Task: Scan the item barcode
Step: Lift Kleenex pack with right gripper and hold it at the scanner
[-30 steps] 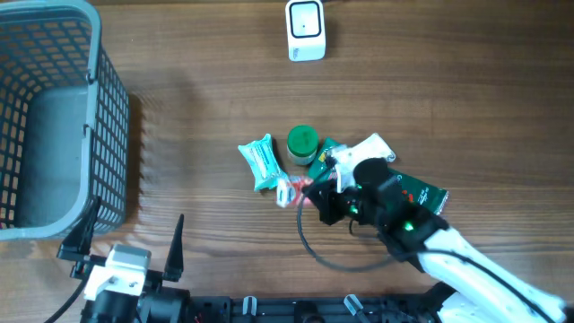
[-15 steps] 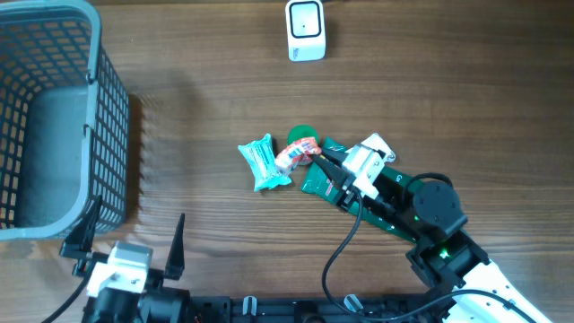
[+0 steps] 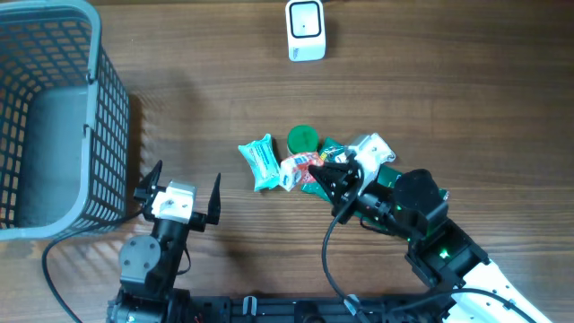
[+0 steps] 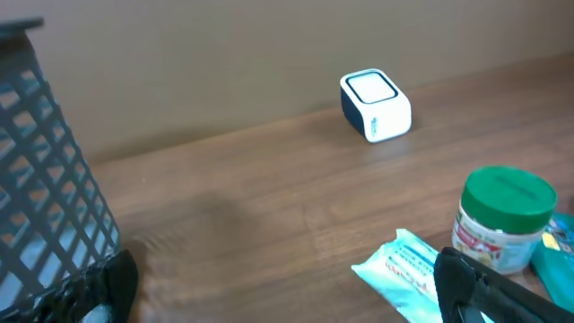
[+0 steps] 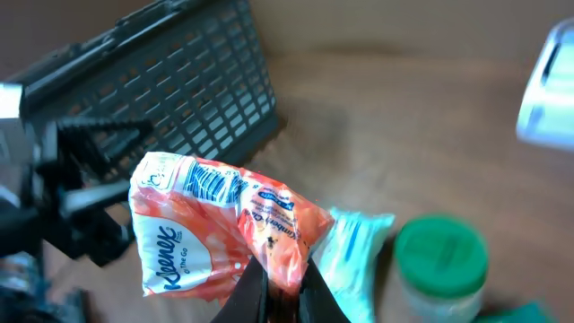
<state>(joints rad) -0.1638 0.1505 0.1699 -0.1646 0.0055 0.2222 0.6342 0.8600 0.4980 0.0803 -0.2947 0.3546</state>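
Your right gripper (image 3: pixel 316 172) is clamped on the orange-and-white tissue pack (image 3: pixel 294 170), pinching its right end and holding it up off the desk (image 3: pixel 448 99), just above the clutter at mid-desk. The pack's long axis runs roughly left to right, sticking out leftward from the fingers.

The scanner (image 3: pixel 306 30) sits at the far edge of the desk, almost straight beyond the pack and well apart from it, with the green-lidded jar between them. That is the line your move turns on: carry the pack away from you, toward the far edge.

In the right wrist view the barcode (image 5: pixel 208 186) shows on the pack's upper face, turned toward that camera. The scanner's window looks upward, so you probably need to roll the wrist to bring the barcode down to it.

Your left gripper (image 3: pixel 182 184) hangs with its jaws wide apart and holding nothing, near the basket (image 3: pixel 90 117) at the left. It is farther from the scanner, so leave this to the right arm.
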